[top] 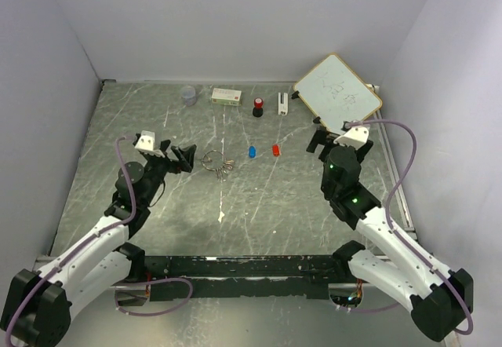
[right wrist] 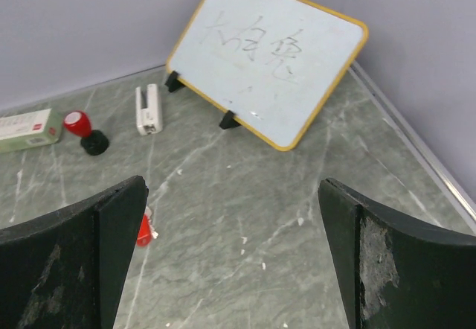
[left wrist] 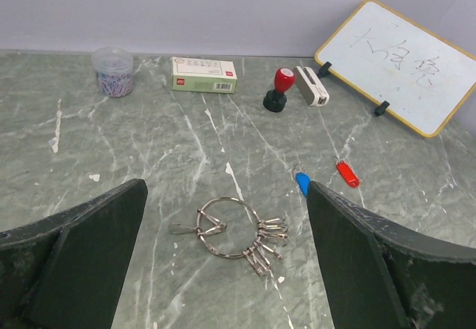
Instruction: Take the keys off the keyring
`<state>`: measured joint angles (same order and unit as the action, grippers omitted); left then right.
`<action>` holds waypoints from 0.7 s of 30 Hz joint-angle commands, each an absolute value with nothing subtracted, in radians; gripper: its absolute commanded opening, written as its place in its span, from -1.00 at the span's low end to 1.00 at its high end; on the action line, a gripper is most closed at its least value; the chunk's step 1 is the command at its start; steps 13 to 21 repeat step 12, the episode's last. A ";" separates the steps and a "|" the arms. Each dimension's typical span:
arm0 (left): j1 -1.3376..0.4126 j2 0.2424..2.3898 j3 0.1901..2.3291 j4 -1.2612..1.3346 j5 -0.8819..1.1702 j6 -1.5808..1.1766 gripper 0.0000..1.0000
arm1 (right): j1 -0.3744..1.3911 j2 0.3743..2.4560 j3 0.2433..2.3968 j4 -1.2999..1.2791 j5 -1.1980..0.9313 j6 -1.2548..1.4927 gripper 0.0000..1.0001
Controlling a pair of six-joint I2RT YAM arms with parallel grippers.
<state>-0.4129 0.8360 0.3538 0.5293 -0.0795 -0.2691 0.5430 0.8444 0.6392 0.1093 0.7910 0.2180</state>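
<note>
The silver keyring (top: 213,162) lies flat on the table with several small metal clips on it; in the left wrist view the keyring (left wrist: 227,228) lies between my left fingers. The blue key (top: 252,151) and the red key (top: 275,150) lie loose on the table to its right, apart from the ring. They also show in the left wrist view, blue key (left wrist: 301,183) and red key (left wrist: 347,173). My left gripper (top: 185,158) is open and empty, just left of the ring. My right gripper (top: 321,141) is open and empty; the red key (right wrist: 144,230) peeks past its left finger.
Along the back stand a jar of paper clips (top: 188,95), a small white-green box (top: 226,96), a black stamp with a red top (top: 257,107), a white stapler-like block (top: 283,103) and a leaning whiteboard (top: 337,94). Grey walls close three sides.
</note>
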 commanded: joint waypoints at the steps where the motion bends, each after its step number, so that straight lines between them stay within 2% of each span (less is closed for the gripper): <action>1: -0.410 0.795 0.333 0.504 -0.114 -0.265 0.99 | 0.540 0.819 0.610 0.089 0.913 0.245 1.00; 10: -0.411 0.805 0.332 0.498 -0.123 -0.247 1.00 | 0.540 0.895 0.657 0.017 1.046 0.286 1.00; 21: -0.411 0.811 0.330 0.493 -0.131 -0.246 1.00 | 0.540 0.913 0.670 -0.002 1.057 0.302 1.00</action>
